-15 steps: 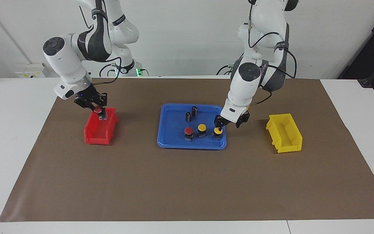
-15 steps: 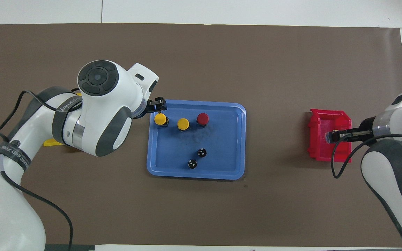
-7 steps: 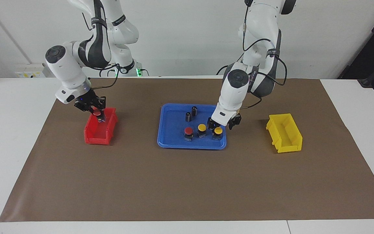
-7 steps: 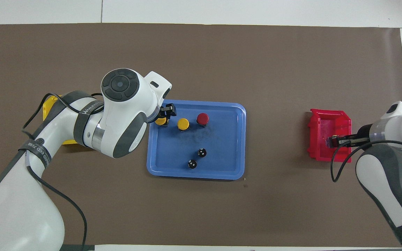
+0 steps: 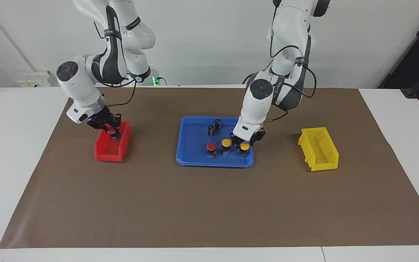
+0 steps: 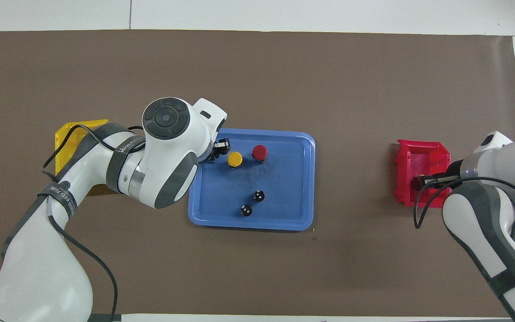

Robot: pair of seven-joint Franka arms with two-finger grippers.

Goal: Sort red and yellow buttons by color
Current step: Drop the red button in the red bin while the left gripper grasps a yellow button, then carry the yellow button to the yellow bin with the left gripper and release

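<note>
Three buttons stand in the blue tray (image 5: 195, 160): a red button (image 5: 211, 146), a yellow button (image 5: 226, 143), and a second yellow button (image 5: 244, 146) at the tray's edge toward the left arm's end. My left gripper (image 5: 244, 141) is low over this second yellow button, with its fingers apart on either side of the cap. In the overhead view the left gripper (image 6: 216, 151) hides that button. My right gripper (image 5: 110, 130) is shut on another red button (image 5: 111, 128) and holds it low in the red bin (image 5: 112, 153).
Two small dark cylinders (image 5: 211, 130) (image 5: 218, 123) stand in the tray, nearer to the robots than the buttons. A yellow bin (image 5: 318, 149) sits on the brown mat toward the left arm's end. The red bin (image 6: 423, 156) sits toward the right arm's end.
My left gripper has moved from the tray's edge to over the outer yellow button and come down around it. My right gripper has sunk lower into the red bin with the red button.
</note>
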